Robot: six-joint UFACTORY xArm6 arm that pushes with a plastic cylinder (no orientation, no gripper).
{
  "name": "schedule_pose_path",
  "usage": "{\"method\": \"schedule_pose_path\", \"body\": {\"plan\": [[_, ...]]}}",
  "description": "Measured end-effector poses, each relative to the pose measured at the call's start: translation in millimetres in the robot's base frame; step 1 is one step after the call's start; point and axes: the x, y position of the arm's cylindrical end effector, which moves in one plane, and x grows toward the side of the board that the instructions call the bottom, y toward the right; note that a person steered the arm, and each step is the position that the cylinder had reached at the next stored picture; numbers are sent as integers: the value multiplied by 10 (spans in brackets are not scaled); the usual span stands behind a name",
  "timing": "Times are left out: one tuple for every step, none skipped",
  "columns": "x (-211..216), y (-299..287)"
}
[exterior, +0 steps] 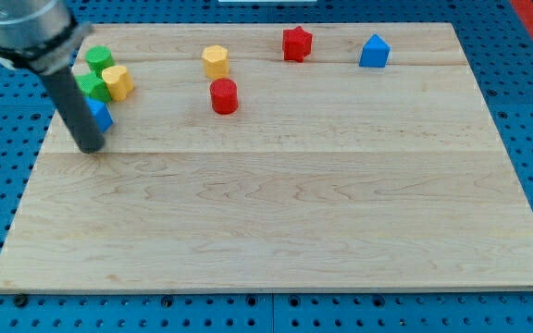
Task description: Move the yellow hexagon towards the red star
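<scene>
The yellow hexagon [216, 62] stands near the board's top, left of centre. The red star [296, 43] is to its right, close to the top edge. A red cylinder [224, 96] sits just below the hexagon. My tip [91, 148] rests on the board at the view's left, well left of the hexagon and below the left cluster of blocks. The rod partly covers a blue block [101, 115].
At the upper left a green cylinder [99, 60], a green block [91, 87] and a second yellow block [117, 82] crowd together beside the rod. A blue pentagon-like block [374, 52] stands at the upper right. The wooden board [276, 213] lies on a blue pegboard.
</scene>
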Motion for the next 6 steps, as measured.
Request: {"method": "schedule_pose_path", "body": {"plan": [[-254,536],[-680,685],[-1137,542],[-1716,919],[-1750,1542],[-1772,1361]]}}
